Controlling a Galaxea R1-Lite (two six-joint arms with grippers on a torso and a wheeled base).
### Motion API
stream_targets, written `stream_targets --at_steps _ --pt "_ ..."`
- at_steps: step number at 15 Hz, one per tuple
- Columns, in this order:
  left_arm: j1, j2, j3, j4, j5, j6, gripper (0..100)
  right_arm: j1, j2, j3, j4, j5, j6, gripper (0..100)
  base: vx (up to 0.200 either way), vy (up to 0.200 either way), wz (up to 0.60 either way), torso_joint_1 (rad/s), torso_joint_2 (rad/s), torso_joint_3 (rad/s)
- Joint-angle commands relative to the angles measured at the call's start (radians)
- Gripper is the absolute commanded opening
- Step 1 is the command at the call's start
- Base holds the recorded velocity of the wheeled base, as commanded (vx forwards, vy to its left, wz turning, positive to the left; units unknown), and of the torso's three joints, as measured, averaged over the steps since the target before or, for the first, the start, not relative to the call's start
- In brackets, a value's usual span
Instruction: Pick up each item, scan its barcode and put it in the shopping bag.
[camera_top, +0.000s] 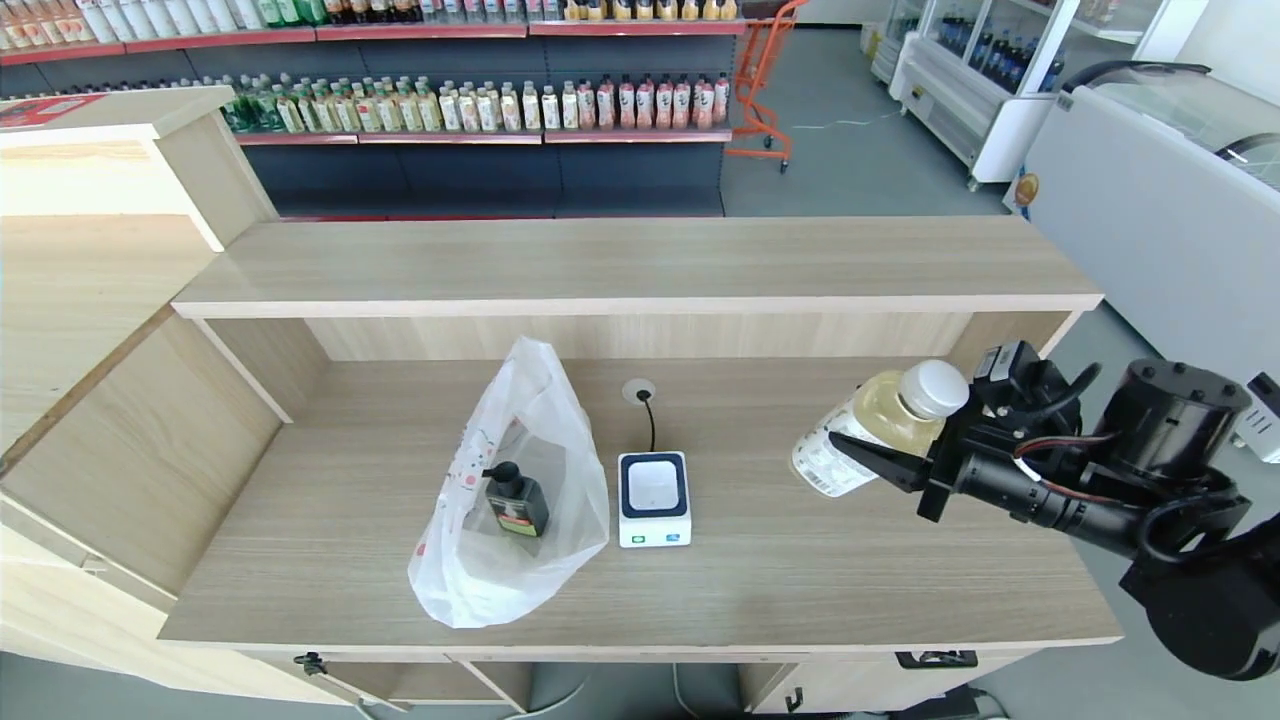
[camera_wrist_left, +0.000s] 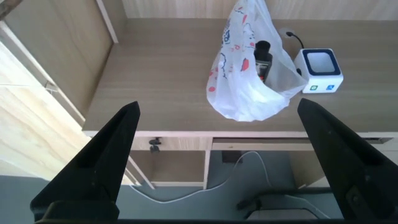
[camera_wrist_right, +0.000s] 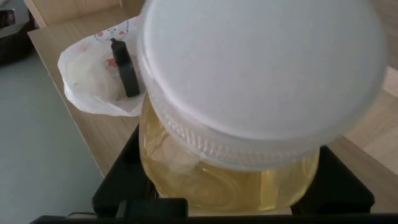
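Where right tool (camera_top: 888, 446) grips, bottle (camera_top: 848, 452) slants, cap (camera_top: 935, 388) upward.

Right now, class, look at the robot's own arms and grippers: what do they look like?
The right arm is matte black, with a round bolted joint housing and black and red cables looping at the wrist. The right gripper has long, tapering, pointed black fingers. The left gripper has two flat, black, wedge-shaped fingers.
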Motion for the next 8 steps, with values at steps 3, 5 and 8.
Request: stream_targets --at_steps 3,5,8 --pt "0.000 0.000 0.000 0.000 0.000 0.001 100 0.004 0.034 -0.014 0.000 0.002 0.000 0 0.000 0.133 0.00 0.003 0.00 0.002" --pt "0.000 0.000 0.000 0.001 0.000 0.000 100 0.004 0.039 -0.011 0.000 0.000 0.000 0 0.000 0.000 0.00 0.000 0.00 0.000" --pt "0.000 0.000 0.000 0.000 0.000 0.001 100 0.006 0.046 -0.014 0.000 0.002 -0.002 0 0.133 0.000 0.00 0.002 0.00 0.002"
